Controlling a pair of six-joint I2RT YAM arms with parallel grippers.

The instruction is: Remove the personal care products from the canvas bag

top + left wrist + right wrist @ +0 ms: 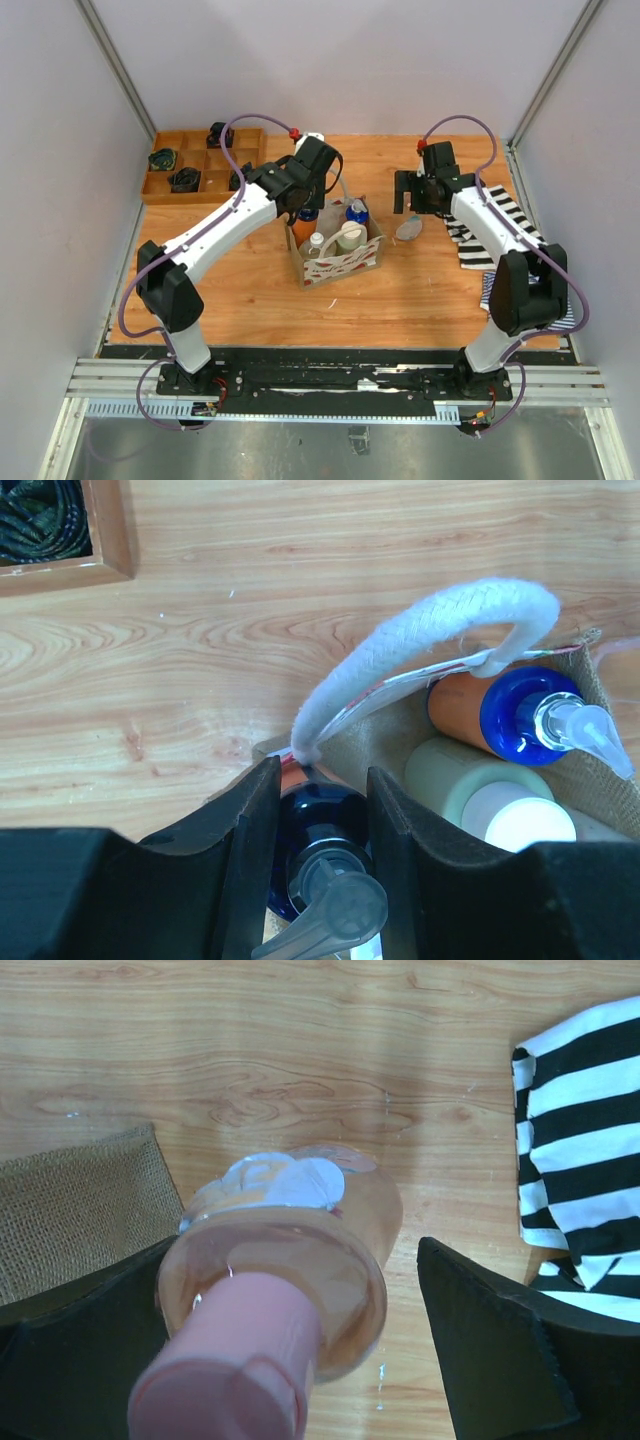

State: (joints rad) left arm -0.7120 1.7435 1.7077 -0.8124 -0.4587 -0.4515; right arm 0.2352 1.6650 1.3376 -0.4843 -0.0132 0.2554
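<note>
The canvas bag point(340, 265) stands at the table's middle, with bottles upright inside. My left gripper point(305, 207) reaches into its back left corner. In the left wrist view its jaws point(320, 820) are shut on the blue pump cap of an amber bottle point(300, 815). Beside it stand a second amber bottle point(520, 715), a cream-lidded jar point(450, 775) and a white bottle point(520, 825). A white loop handle point(420, 630) arches over them. My right gripper point(412, 205) is open right of the bag. A clear bottle with a pink cap point(290, 1260) stands on the table between its spread fingers; it also shows in the top view point(408, 231).
A wooden compartment tray point(195, 165) with black coiled items stands at the back left. Black-and-white striped cloths point(490, 225) lie along the right edge, one in the right wrist view point(580, 1140). The bag's burlap side point(70, 1210) is just left of the right gripper.
</note>
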